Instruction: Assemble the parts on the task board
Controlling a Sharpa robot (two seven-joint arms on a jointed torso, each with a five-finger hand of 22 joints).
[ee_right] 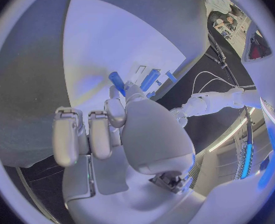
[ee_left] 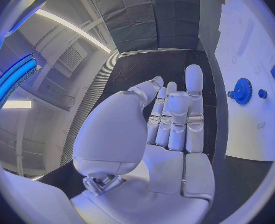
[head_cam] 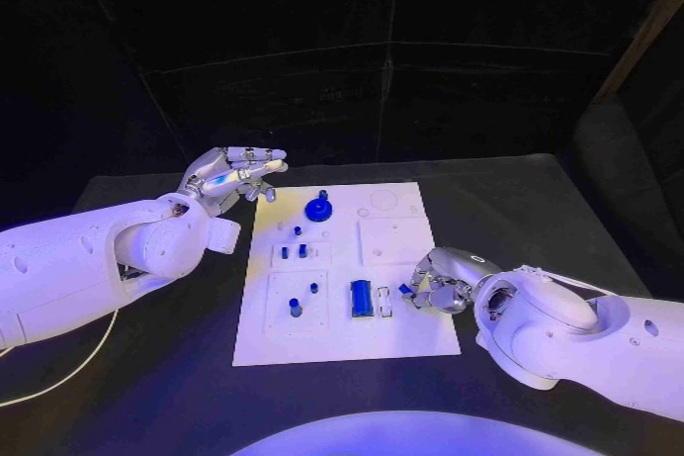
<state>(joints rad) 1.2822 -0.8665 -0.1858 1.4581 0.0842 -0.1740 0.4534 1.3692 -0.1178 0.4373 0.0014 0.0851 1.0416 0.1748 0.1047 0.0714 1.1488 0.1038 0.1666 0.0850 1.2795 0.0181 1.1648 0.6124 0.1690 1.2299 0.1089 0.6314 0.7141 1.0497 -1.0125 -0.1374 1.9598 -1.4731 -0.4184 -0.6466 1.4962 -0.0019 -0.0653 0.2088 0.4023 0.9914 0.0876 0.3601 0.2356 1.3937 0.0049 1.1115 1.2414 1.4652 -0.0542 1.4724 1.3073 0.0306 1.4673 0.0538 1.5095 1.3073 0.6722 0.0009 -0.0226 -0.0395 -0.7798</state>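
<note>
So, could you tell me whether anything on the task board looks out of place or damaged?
Nothing stands out. The task board lies flat, and the blue parts, including the gear, sit neatly in place. No damage shows.

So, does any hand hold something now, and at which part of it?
The right hand pinches a small blue part at one end; the other end sticks out free. The left hand holds nothing, its fingers apart.

Matt white task board — glossy blue plastic gear — on matt black table.
</note>
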